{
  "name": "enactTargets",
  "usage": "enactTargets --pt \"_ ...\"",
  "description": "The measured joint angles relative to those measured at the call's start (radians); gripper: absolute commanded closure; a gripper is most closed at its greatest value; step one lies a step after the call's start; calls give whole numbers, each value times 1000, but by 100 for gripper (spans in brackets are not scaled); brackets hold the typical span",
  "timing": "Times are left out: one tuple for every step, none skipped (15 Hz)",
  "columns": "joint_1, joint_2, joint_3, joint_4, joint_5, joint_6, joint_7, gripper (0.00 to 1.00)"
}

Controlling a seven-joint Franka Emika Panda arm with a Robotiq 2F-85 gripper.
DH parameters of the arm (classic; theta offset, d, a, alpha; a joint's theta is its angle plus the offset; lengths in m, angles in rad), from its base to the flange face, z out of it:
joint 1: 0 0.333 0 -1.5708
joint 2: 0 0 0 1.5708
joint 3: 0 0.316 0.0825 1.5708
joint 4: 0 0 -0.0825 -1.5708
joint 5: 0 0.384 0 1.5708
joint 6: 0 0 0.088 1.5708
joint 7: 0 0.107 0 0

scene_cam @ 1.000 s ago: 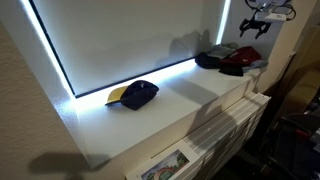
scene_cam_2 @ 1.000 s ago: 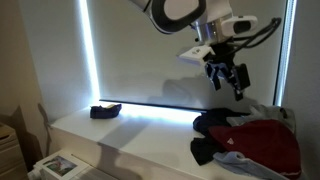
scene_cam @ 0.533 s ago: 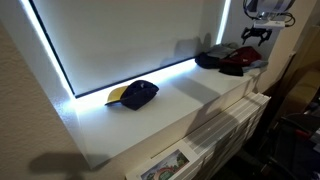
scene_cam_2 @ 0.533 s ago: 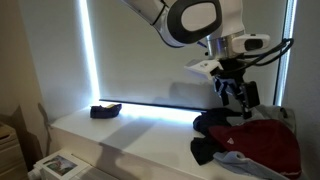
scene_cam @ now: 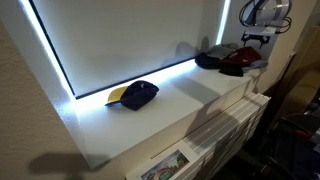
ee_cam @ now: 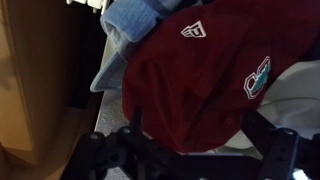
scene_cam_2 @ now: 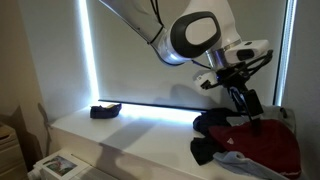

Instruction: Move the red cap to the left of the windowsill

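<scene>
Gripper hangs with its fingers apart, just above the red cap, and nothing is between them yet. Compared with one second ago it has come down and moved toward four o'clock in this exterior view, from open air in front of the window to a place right over the pile of caps. I judge that the approach is almost finished and the grasp is the next step; the carrying along the windowsill has not begun.

In the wrist view the dark fingers frame the bottom edge and the red cap fills the middle, with a light blue cap at eleven o'clock from it. A black cap lies touching the red one at its ten o'clock side. The navy cap rests well apart, far along the sill.

The red cap is cut off by the frame edge, and its brim I cannot find. If the fingertips already touch the fabric is too dark to tell.
</scene>
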Motion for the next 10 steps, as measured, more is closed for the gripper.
enactTargets --pt "0 1 -1 0 0 1 3 0" --pt "-2 1 2 1 -7 1 7 0" --pt "-6 2 6 2 -15 -2 24 0" --pt "-10 7 6 3 -21 -3 53 0" --pt "-17 15 6 4 -23 -7 78 0" --pt "-26 26 7 8 -23 -16 98 0" --pt "-36 38 8 12 -23 -21 108 0" --pt "-43 48 9 16 -23 -21 113 0" --pt "-47 56 9 20 -23 -21 115 0" --pt "-48 60 9 24 -23 -21 118 0"
